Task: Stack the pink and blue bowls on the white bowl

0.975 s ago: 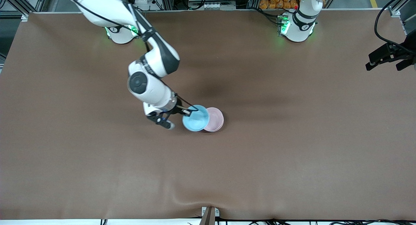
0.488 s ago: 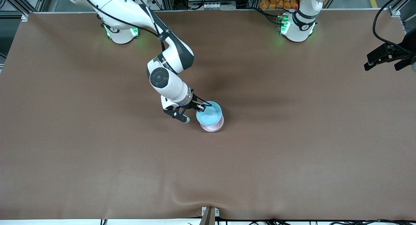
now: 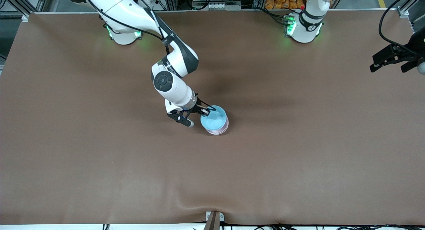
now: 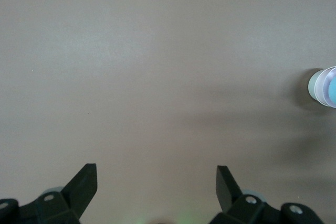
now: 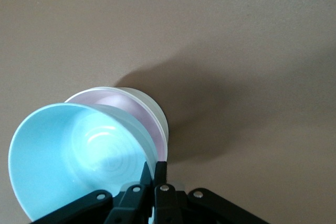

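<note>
My right gripper [image 3: 205, 112] is shut on the rim of the light blue bowl [image 3: 213, 119] and holds it over the pale pink bowl [image 3: 221, 130] at mid-table. In the right wrist view the blue bowl [image 5: 79, 156] is tilted above the pink bowl [image 5: 136, 114], which sits nested in the white bowl [image 5: 152, 109]; my right gripper [image 5: 156, 171] pinches the blue rim. The white bowl is hidden under the others in the front view. My left gripper [image 3: 391, 58] is open and empty, waiting high over the left arm's end of the table. The left wrist view shows the stack [image 4: 325, 86] far off.
The brown table cloth [image 3: 298, 157] is bare around the stack. Both arm bases [image 3: 303, 27] stand along the table edge farthest from the front camera. A small bracket [image 3: 214, 218] sits at the edge nearest the front camera.
My right gripper carried the blue bowl from beside the pink bowl to directly over it and lowered it slightly. The left gripper drifted a little.
</note>
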